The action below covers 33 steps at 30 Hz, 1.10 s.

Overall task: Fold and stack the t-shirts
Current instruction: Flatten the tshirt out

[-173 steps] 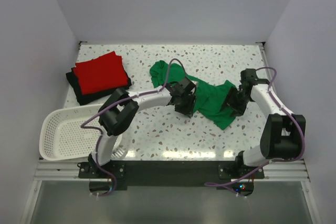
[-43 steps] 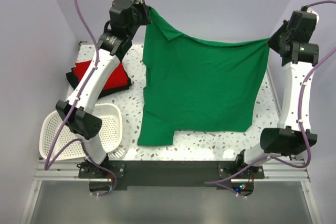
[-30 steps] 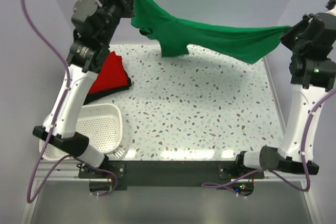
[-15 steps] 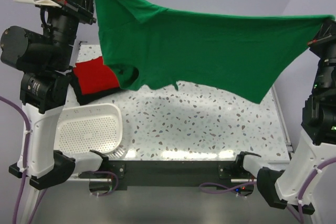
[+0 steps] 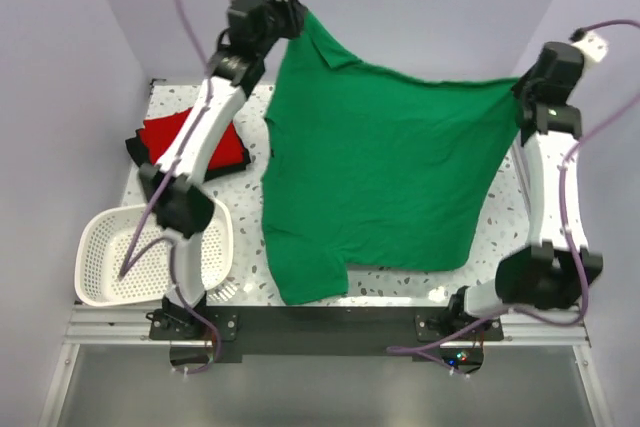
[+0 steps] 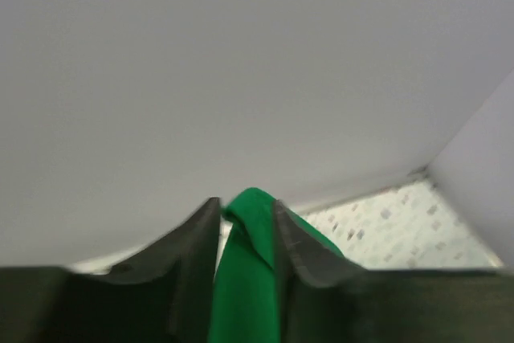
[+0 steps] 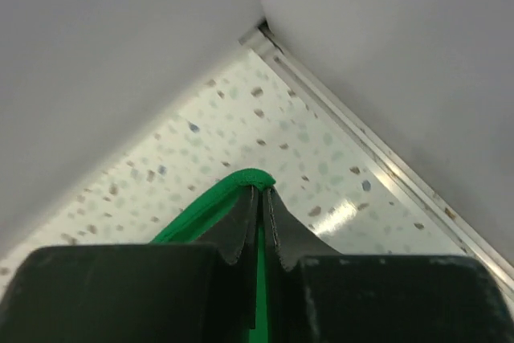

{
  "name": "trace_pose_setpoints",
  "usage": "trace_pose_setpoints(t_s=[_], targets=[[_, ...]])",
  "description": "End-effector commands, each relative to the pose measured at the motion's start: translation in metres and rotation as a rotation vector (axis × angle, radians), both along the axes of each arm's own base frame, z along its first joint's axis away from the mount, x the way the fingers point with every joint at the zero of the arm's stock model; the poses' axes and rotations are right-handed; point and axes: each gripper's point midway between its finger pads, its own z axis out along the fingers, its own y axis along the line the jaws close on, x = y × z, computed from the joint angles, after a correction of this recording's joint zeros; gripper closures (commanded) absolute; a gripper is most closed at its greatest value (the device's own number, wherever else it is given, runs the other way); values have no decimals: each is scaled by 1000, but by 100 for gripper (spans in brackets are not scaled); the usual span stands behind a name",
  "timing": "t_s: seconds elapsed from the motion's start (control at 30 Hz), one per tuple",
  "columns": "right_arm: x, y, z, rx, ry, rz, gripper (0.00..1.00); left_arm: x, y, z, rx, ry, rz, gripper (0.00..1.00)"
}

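Green shirt [image 5: 380, 177] hung stretched between both pincers, lower edge toward near worktop [image 5: 250, 192] edge. Right pincer [image 7: 261, 197] clenched on corner; left pincer [image 6: 245, 208] parted around corner, grip unclear.

black t-shirt [image 5: 132, 150] mostly hidden, basket [image 5: 95, 247] partly covered

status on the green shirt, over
Left gripper slightly parted, cloth in the gap. Right gripper shut on green t-shirt, hanging spread over table. White basket off left, clear.

L: left end effector [image 6: 245, 208] raised high, jaws parted | R: right end effector [image 7: 261, 195] raised – closed
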Motion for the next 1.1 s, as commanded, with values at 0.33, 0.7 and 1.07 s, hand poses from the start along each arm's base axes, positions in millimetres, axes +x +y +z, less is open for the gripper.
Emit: trace_pose_setpoints(t_s=[0.33, 0.7, 1.07], targets=[[28, -5, -160, 48, 393, 49, 1, 17, -26, -184, -16, 451, -117, 13], [-48, 41, -233, 231, 601, 156, 1, -82, -9, -299, -40, 855, -98, 13], [-93, 77, -307, 405, 757, 234, 1, -127, -29, -370, 9, 1086, -201, 13]])
